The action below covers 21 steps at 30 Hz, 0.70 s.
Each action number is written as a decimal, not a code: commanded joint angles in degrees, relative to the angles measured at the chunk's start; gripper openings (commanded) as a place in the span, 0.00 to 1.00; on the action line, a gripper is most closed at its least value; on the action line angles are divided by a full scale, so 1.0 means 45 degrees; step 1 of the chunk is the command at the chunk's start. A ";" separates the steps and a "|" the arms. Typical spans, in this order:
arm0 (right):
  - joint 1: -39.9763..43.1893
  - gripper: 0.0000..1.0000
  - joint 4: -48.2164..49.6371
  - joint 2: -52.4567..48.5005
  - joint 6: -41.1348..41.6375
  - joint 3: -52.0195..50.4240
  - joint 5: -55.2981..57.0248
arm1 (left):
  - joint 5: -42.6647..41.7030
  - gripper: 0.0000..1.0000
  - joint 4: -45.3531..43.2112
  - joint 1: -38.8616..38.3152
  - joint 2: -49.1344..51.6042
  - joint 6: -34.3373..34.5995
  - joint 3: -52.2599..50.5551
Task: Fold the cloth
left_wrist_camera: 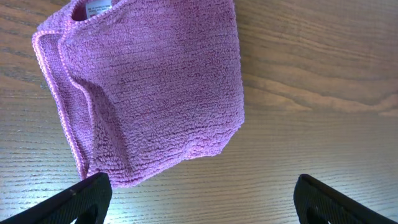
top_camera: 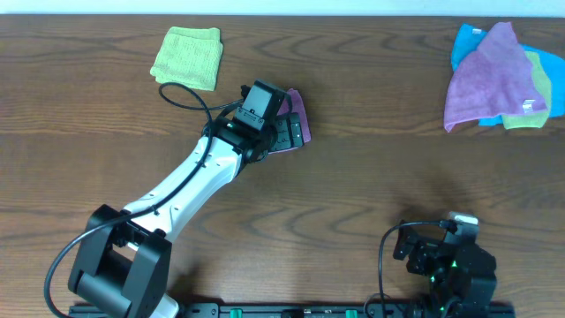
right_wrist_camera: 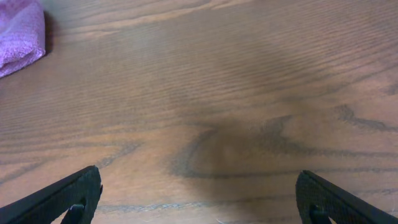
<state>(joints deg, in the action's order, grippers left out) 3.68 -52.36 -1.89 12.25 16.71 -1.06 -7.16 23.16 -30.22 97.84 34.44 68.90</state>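
The cloth lies on the surface just toward 12 o'clock from its middle. In the left wrist view it shows doubled hems along its 9 o'clock side, so at least one fold looks done. The left pincer hangs spread at the cloth's 6 o'clock edge, pinching nothing. The right pincer is also spread and empty, parked at 5 o'clock. A further fold would call for lowering onto an edge, pinching both layers and carrying them across.
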 commanded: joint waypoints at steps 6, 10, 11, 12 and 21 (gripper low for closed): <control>0.0073 0.99 -0.0039 0.0170 0.0185 -0.0170 0.0141 | 0.0019 0.95 0.0053 0.0029 0.0083 -0.0228 -0.0019; 0.0073 0.99 -0.0034 0.0170 0.0185 -0.0170 0.0141 | 0.0019 0.95 0.0053 0.0029 0.0083 -0.0228 -0.0019; 0.0073 0.99 -0.0034 0.0170 0.0185 -0.0170 0.0141 | 0.0019 0.95 0.0058 0.0029 0.0083 -0.0228 -0.0019; 0.0073 0.99 -0.0034 0.0170 0.0185 -0.0170 0.0141 | 0.0019 0.95 0.0053 0.0029 0.0083 -0.0228 -0.0019; 0.0073 0.99 -0.0034 0.0170 0.0185 -0.0170 0.0141 | 0.0748 0.95 0.0180 0.0544 0.0063 0.0641 -0.0019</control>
<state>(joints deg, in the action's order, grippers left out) 3.68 -52.45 -1.72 12.25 16.64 -1.06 -4.19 23.29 -28.84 97.84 34.76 68.90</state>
